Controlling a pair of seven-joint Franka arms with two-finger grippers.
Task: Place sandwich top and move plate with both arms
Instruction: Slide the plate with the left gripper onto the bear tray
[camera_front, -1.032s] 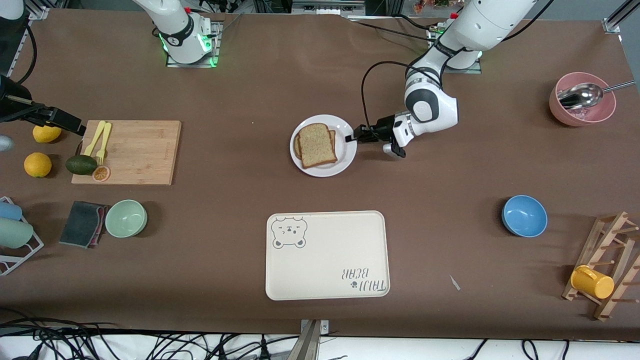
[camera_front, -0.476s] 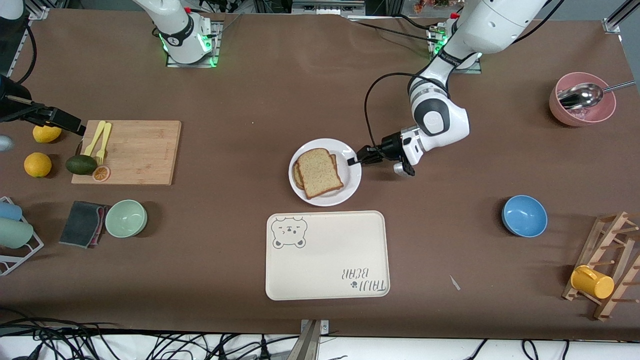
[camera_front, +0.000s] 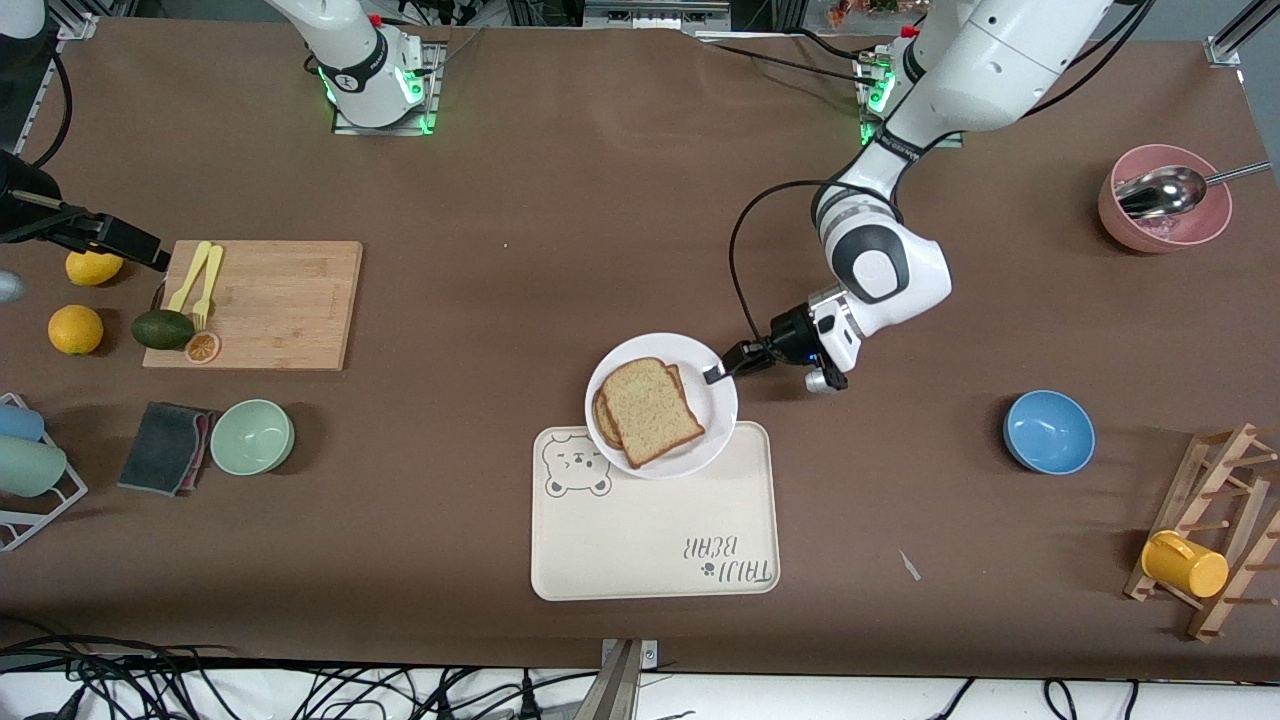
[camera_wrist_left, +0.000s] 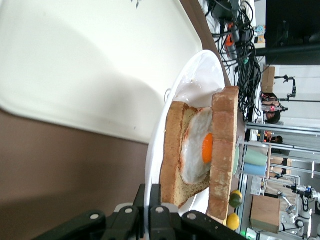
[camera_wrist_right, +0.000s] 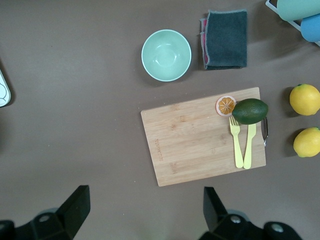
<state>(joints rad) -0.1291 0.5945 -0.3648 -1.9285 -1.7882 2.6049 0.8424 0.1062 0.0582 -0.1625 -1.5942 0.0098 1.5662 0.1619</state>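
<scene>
On the desk, the cream bear-print tray lies nearest the front camera, and the plate overlaps its upper edge at about 12 o'clock of the tray. Nothing stands between plate and tray. A blue bowl sits toward the left arm's end, at 3 o'clock of the plate, well apart. A cutting board with an avocado and yellow cutlery, and a green bowl, lie toward the right arm's end.

The left pincer is clamped on the plate's rim at 2 o'clock. The sandwich top lies on the fried egg and lower slice.

The right pincer, jaws wide and empty, waits above the cutting board.

Since the earlier frames the plate has travelled toward the front camera, from bare desk to above the tray's edge.
</scene>
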